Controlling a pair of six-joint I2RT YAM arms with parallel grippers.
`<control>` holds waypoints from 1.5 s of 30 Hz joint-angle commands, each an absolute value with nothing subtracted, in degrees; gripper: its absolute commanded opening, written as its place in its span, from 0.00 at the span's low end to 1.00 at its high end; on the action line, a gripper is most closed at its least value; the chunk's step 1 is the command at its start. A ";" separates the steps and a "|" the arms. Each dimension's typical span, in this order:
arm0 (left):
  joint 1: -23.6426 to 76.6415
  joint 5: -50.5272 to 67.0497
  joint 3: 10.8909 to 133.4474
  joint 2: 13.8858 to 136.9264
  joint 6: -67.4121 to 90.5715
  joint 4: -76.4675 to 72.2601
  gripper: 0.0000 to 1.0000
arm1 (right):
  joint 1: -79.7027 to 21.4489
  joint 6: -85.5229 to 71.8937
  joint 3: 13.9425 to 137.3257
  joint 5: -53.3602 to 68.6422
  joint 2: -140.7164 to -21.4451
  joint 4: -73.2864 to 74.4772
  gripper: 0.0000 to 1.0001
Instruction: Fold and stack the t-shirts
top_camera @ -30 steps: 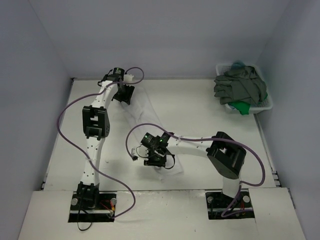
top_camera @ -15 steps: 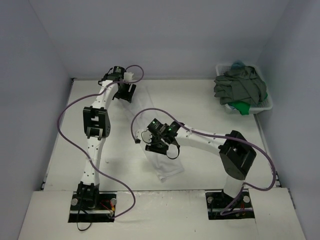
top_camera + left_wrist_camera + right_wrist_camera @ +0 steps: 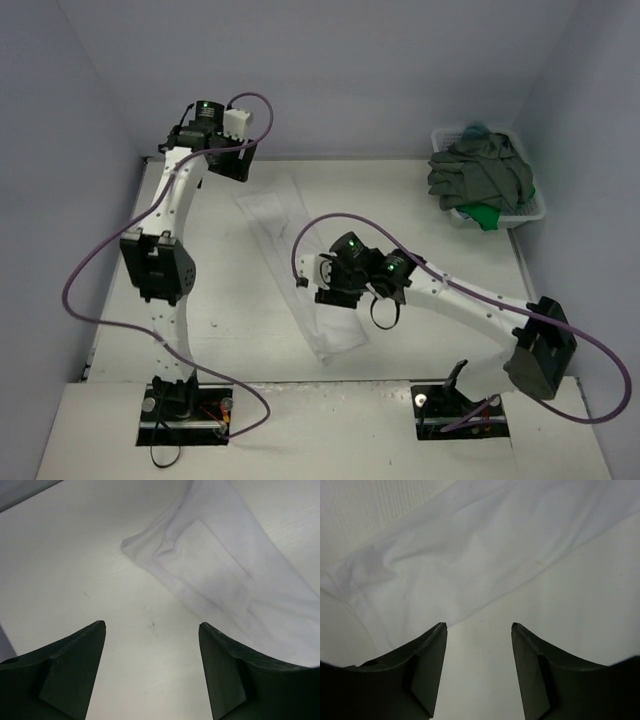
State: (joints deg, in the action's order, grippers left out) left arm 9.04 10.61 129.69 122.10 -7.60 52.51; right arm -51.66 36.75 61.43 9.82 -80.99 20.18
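A white t-shirt (image 3: 300, 262) lies on the table as a long narrow strip, running from the back left toward the near middle. My left gripper (image 3: 228, 165) hangs open above the table just off the strip's far end; in the left wrist view (image 3: 151, 625) nothing is between its fingers and the white shirt (image 3: 220, 575) lies ahead to the right. My right gripper (image 3: 335, 297) stands open over the strip's near part; in the right wrist view (image 3: 479, 625) bare table shows between its fingers and the white shirt (image 3: 470, 555) lies just ahead.
A white lattice basket (image 3: 530, 212) stands at the back right corner. A dark grey shirt (image 3: 480, 170) is heaped in it, with a green one (image 3: 482, 213) and a bit of teal cloth (image 3: 476, 128) showing. Grey walls close in the table's sides and back.
Both grippers have opened and let go of the white shirt. The left arm has lifted back and to the left. The right arm has lifted back and slightly to the right, leaving the shirt stretched flat.
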 commanded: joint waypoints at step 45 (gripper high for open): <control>6.86 8.79 77.78 69.70 -14.50 41.13 0.70 | -76.29 42.63 33.66 0.18 -74.62 3.25 0.59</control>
